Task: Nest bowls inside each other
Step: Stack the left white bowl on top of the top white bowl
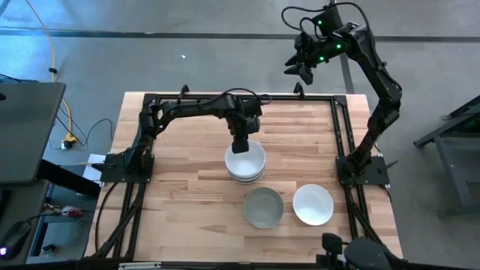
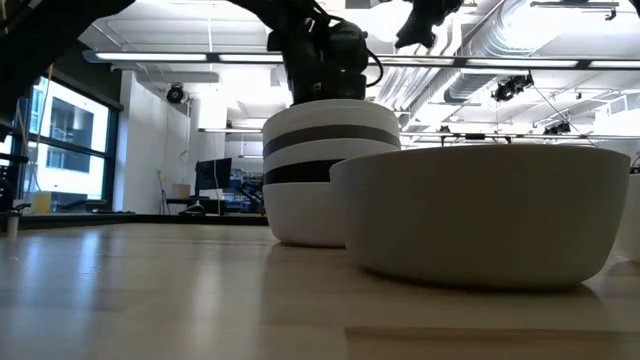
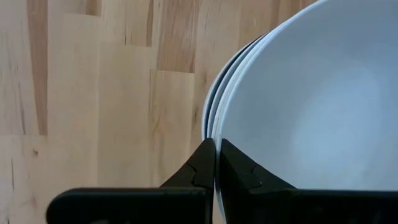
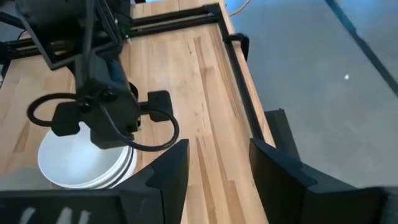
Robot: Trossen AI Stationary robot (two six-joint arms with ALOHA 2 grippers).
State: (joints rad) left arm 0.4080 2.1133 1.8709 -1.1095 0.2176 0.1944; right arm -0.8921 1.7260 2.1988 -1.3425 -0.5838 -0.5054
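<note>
1. The stack of bowls (image 1: 245, 163) sits near the middle of the table (image 1: 180, 217): glossy white on top, with grey and black bands showing between white ones in the low view.
2. My left gripper (image 1: 242, 144) sits at the stack's far rim, fingers (image 3: 202, 163) pinched shut on the top white bowl's (image 3: 311, 106) edge.
3. A grey bowl (image 1: 263, 207) and a single white bowl (image 1: 313, 204) sit apart, nearer the front edge.
4. My right gripper (image 1: 301, 69) hangs raised over the far right corner, fingers partly open, holding nothing.
</note>
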